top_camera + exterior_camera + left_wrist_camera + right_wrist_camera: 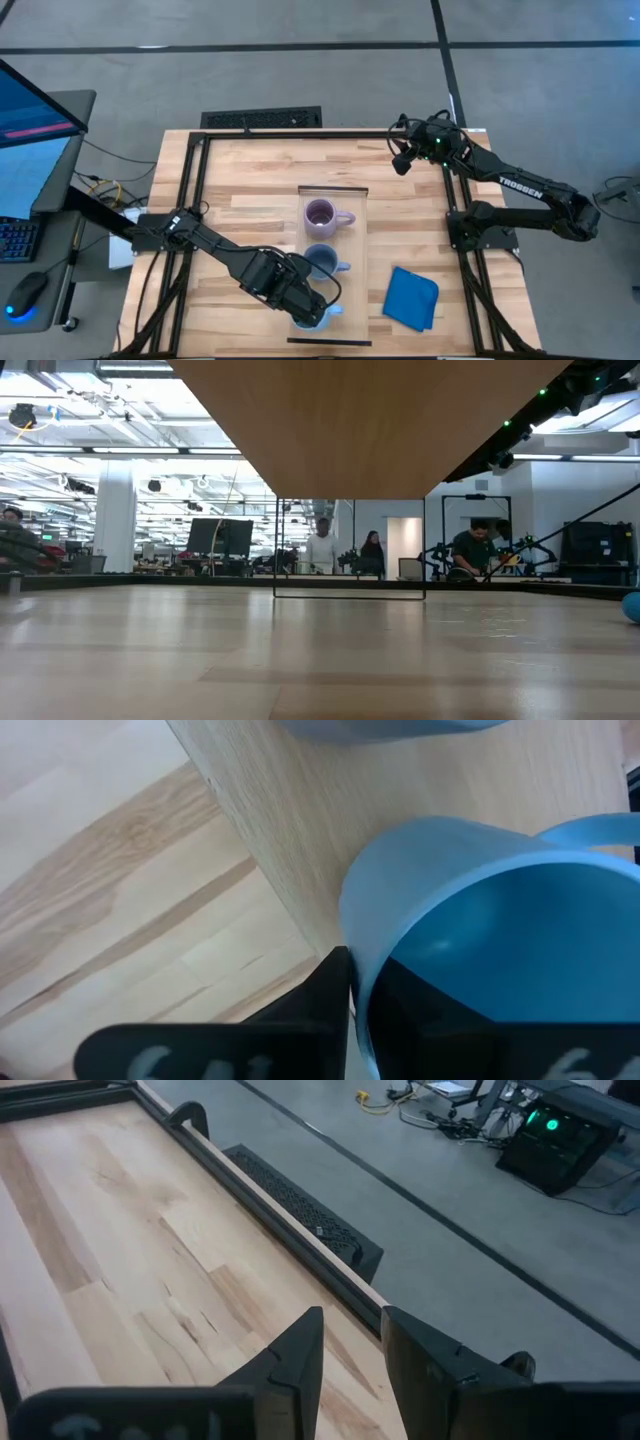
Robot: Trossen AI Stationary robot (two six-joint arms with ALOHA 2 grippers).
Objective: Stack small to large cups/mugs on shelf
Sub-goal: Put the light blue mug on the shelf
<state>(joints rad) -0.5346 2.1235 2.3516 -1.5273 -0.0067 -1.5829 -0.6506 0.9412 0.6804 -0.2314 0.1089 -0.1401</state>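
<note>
L claw (pixel 312 308) is low over the near end of the shelf (pixel 360 300), w/ one finger (pixel 325 995) outside the wall of the bright light blue mug (pixel 480 920) and the other inside it. Fingers straddle the rim closely, clamped on it. That mug stands on the shelf, right under the claw. The grey-blue mug (pixel 322 262) is just beyond the claw along the shelf, handle to the R. The pale purple mug (pixel 322 214) is farther beyond again, also on the shelf, upright, handle to the R. All 3 mugs sit in a row, apart from each other, none stacked.

A blue cloth (pixel 412 298) lies flat on the surface (pixel 250 180), R of the L claw, off the shelf.

R claw (pixel 400 160) waits over the far R corner of the surface, well apart from the mugs; fingers (pixel 290 1355) part-spread, nothing between them.
</note>
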